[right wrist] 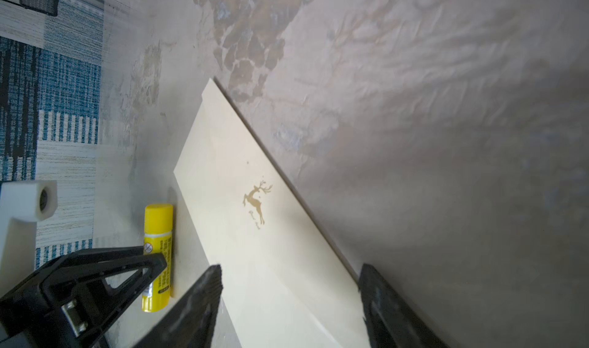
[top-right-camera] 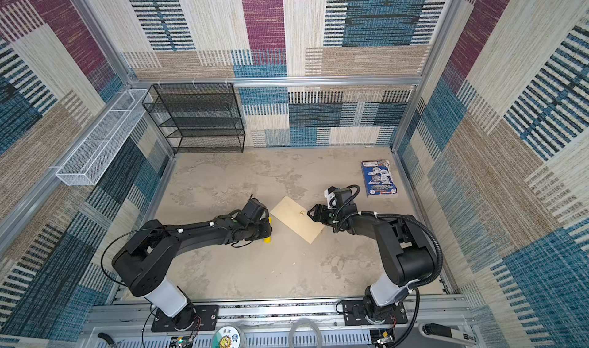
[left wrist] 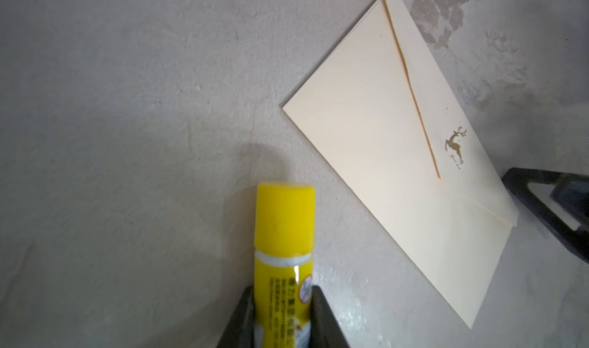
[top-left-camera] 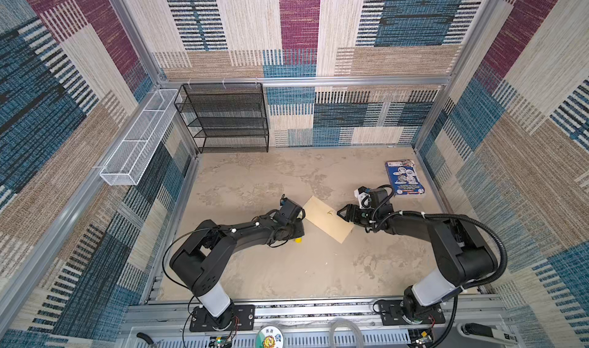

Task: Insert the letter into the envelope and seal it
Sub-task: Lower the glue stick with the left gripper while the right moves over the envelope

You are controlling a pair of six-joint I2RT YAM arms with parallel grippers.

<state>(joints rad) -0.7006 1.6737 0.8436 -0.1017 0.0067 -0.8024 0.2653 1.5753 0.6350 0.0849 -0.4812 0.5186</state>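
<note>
**Sealing stage, bimanual cell.** The envelope (top-left-camera: 325, 219), cream with a gilt deer emblem (left wrist: 455, 143), lies flat and askew on the counter (top-left-camera: 255, 187), between the two arms. Its pointed flap (left wrist: 446, 101) is folded down over the body. Whether the flap is already stuck cannot be told.

The letter appears in no view. It is presumably inside the envelope, though the frames do not confirm this.

The left pincer (left wrist: 283, 295) pinches a yellow glue stick (left wrist: 283, 234) around its labelled barrel. The capped end points forward, and the stick lies low at the counter, just beside the envelope's near short edge. The grip on the barrel leaves the cap end free, which suits either uncapping or setting the stick down.

The right pincer (right wrist: 290, 276) has its jaws spread. They stand astride the envelope's far end and grip nothing. This placement would let them press the flap or steady the paper against sliding.

A glossy blue booklet (top-left-camera: 404, 177) lies well apart, by the right wall, and plays no part.
</note>
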